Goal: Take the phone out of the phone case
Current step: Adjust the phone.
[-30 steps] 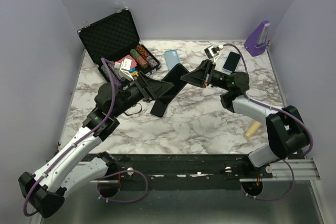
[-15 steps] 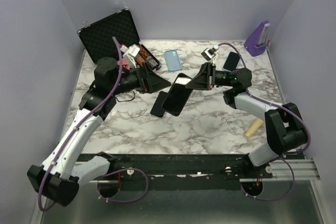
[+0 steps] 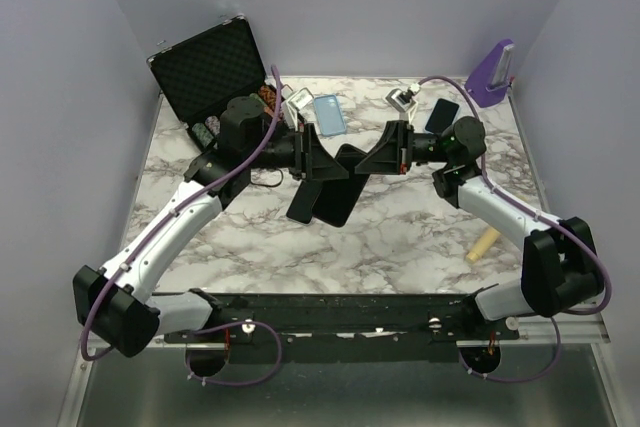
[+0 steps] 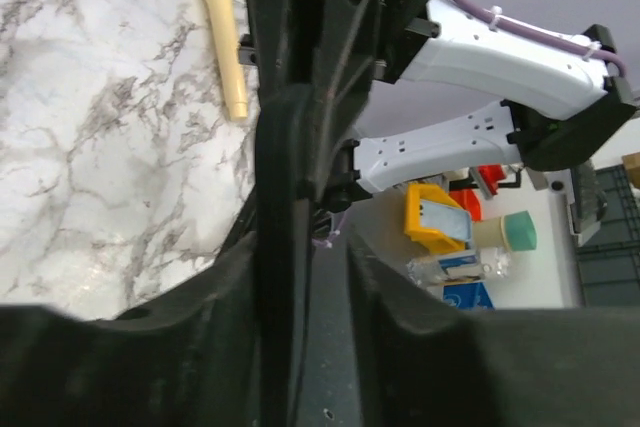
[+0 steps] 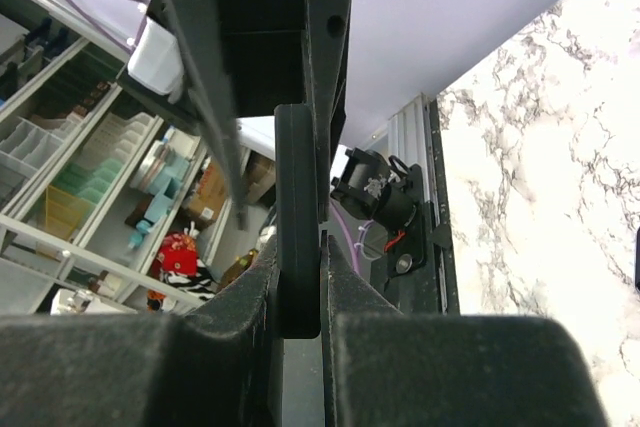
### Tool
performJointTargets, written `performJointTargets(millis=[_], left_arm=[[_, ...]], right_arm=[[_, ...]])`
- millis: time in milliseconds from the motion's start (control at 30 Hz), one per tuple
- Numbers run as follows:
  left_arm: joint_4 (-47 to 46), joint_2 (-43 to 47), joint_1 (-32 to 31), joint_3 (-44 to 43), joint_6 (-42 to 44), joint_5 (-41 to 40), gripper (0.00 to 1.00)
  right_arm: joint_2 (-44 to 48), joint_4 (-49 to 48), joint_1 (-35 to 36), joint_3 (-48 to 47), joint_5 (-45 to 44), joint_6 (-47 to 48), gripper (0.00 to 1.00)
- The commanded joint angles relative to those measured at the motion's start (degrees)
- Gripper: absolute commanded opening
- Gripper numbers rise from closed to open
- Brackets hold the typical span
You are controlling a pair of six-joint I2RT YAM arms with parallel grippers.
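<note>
The black phone case (image 3: 340,197) hangs tilted above the marble table (image 3: 400,237), between both arms. I cannot tell the phone apart from the case. My right gripper (image 3: 372,160) is shut on its upper right edge; in the right wrist view the case (image 5: 298,207) shows edge-on, pinched in the gripper (image 5: 300,267). My left gripper (image 3: 328,161) reaches in from the left. In the left wrist view the case (image 4: 285,197) stands edge-on inside the gripper (image 4: 300,277), against one finger (image 4: 215,297), with a gap to the other finger (image 4: 400,297).
A second dark slab (image 3: 300,205) lies on the table under the held case. A light blue case (image 3: 329,114), a dark phone (image 3: 441,116), a purple stand (image 3: 490,72) and an open black chip case (image 3: 215,72) sit at the back. A wooden peg (image 3: 482,245) lies front right.
The left arm has swung right, bringing its gripper onto the case's left side. The right gripper has kept its hold and shifted the case slightly right.
</note>
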State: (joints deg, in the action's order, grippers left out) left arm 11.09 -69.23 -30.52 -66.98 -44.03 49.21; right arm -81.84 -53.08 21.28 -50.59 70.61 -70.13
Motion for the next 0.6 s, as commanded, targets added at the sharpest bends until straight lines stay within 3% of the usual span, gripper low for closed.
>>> performJointTargets(millis=[0,200,267,400,467,567], left_arm=[[1.2,-2.9,-1.0,-4.4,2.0,2.6,0.37],[6.4,-4.1,-1.3,-7.9,5.6,-0.2,0.02],[7.4,-3.6,-1.4,-8.3,5.8,-2.7,0.00],[2.2,1.0,-1.2,-5.2,1.4,-11.3,0.00],[-1.3,4.1,-0.9,-3.0,-1.6,-16.1,0.00],[-6.0,7.5,-0.2,0.3,-7.2,-21.5,0.00]], right_arm=[[1.8,3.3,0.6,-2.8,1.4,2.7,0.01],[2.0,-1.2,0.7,-3.2,2.1,-0.7,0.01],[1.9,-1.9,0.8,-3.0,1.8,-1.5,0.04],[3.0,-0.7,0.9,-0.8,-1.4,-0.4,0.65],[3.7,-0.4,1.4,1.0,-3.4,0.6,0.81],[4.8,-3.7,3.9,4.6,-6.2,0.3,0.88]])
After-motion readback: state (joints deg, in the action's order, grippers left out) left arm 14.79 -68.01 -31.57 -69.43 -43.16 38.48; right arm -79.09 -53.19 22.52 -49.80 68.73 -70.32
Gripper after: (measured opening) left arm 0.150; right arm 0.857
